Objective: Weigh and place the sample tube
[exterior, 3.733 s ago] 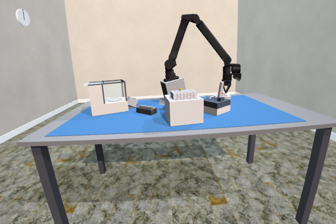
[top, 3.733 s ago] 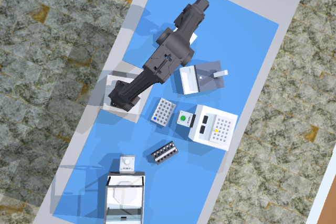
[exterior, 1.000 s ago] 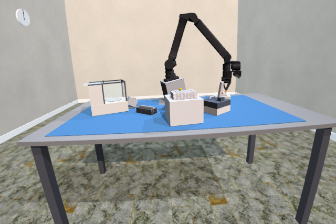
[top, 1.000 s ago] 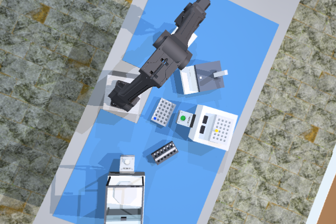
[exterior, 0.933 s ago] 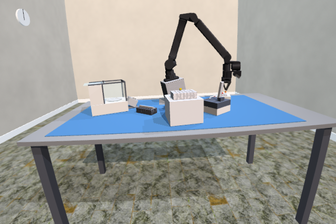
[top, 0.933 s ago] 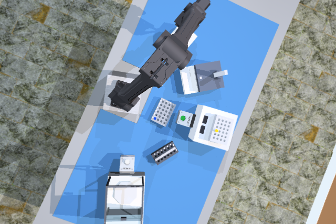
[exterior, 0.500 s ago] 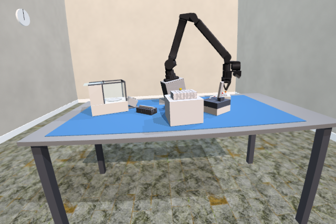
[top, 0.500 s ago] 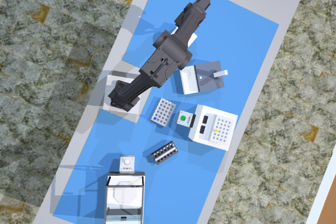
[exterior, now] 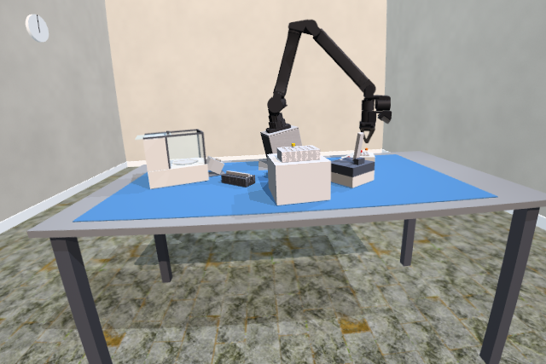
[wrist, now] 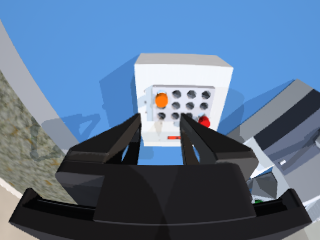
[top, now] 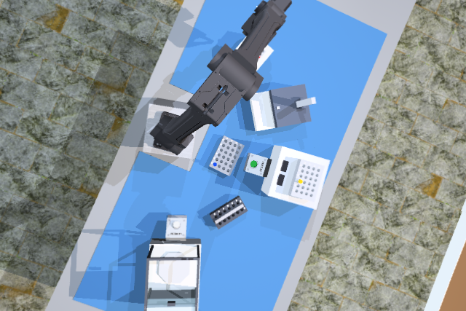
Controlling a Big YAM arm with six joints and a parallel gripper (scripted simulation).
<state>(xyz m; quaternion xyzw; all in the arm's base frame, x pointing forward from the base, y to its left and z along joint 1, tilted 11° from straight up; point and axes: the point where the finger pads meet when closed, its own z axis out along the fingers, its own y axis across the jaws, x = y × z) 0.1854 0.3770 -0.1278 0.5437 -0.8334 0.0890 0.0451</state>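
Observation:
Tube A's orange cap [wrist: 161, 100] [exterior: 366, 148] shows at bore C1 of the white dry block DB [wrist: 145, 75] [top: 266, 54]; its depth cannot be judged. My gripper [wrist: 160, 118] [exterior: 368, 140] is partly open and empty, above the block's front side. The balance BAL [exterior: 176, 175] has its glass door [exterior: 143, 136] slid back, with the top's front part open; its pan [top: 172, 269] looks empty. The PRINT key [top: 175, 223] is free; no lit green lamp is visible. The lever [top: 305, 102] [exterior: 358, 146] of SP [top: 287, 117] [exterior: 352, 168] stands up.
A red-capped tube [wrist: 204, 121] sits in the block's near right bore. The rack RK [top: 226, 154] holds a blue-capped tube [top: 215, 164]. The mixer MX [top: 271, 185] [exterior: 299, 182] bears a yellow-capped tube [top: 300, 181] [exterior: 293, 145]. The magnet block MG [top: 228, 212] [exterior: 238, 179] lies between rack and balance.

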